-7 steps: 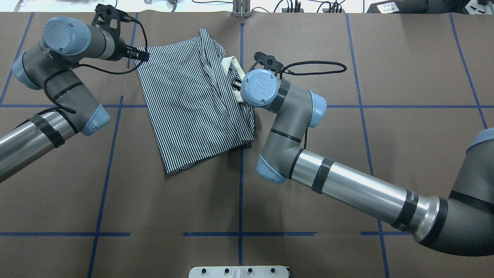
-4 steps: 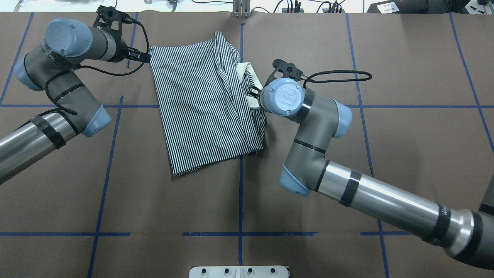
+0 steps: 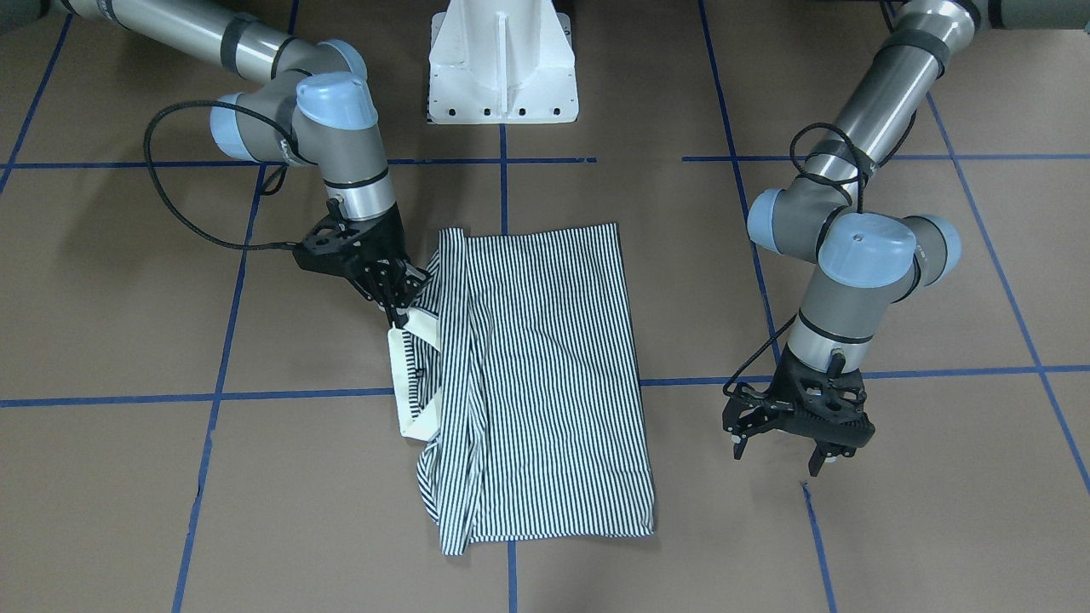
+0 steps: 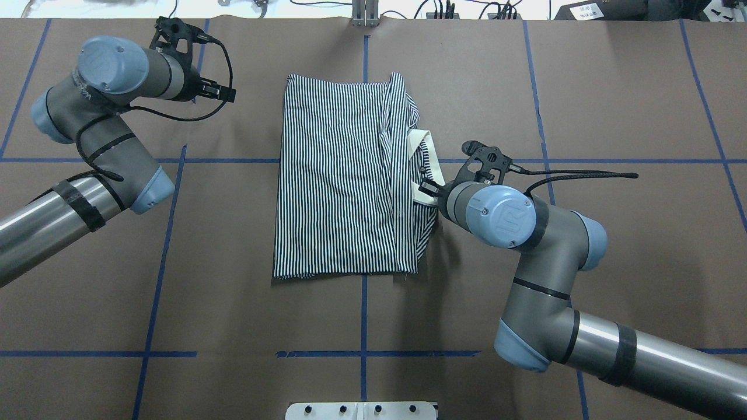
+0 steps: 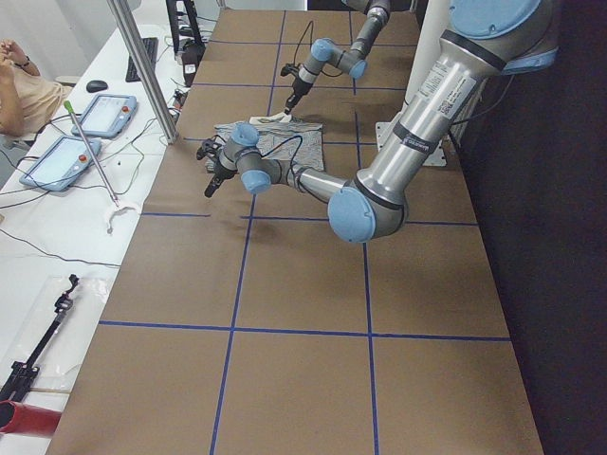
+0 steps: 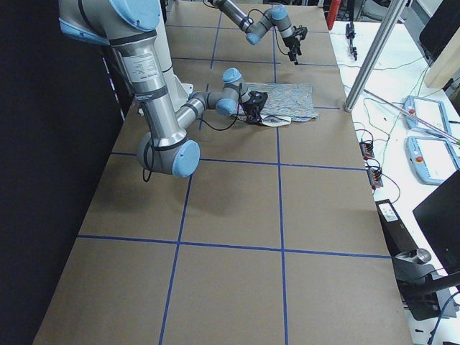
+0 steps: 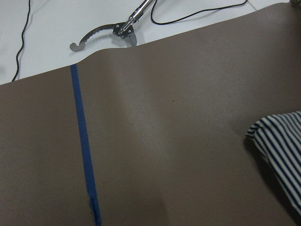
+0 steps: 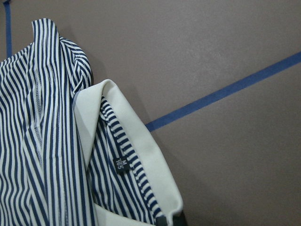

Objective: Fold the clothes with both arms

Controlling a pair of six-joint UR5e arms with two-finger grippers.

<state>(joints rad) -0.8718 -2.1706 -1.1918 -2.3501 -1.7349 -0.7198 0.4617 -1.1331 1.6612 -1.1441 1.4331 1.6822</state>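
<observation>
The striped polo shirt (image 4: 338, 181) lies folded lengthwise in a flat rectangle at the table's middle, and it also shows in the front view (image 3: 545, 375). Its cream collar (image 4: 425, 153) sticks out on the side towards my right arm. My right gripper (image 4: 421, 188) is shut on the collar's edge; the right wrist view shows the collar (image 8: 141, 141) pinched at the bottom edge. My left gripper (image 3: 777, 460) is open and empty, hovering apart from the shirt, a hand's width off its far corner (image 7: 282, 146).
The white pedestal base (image 3: 502, 60) stands at the table's near edge. Blue tape lines (image 4: 363, 315) grid the brown table. Cables and a metal tool (image 7: 113, 33) lie beyond the far edge.
The shirt has slid to the right and squared up. My left gripper has stayed open at the far left. My right gripper pulled the collar right and nearer.
</observation>
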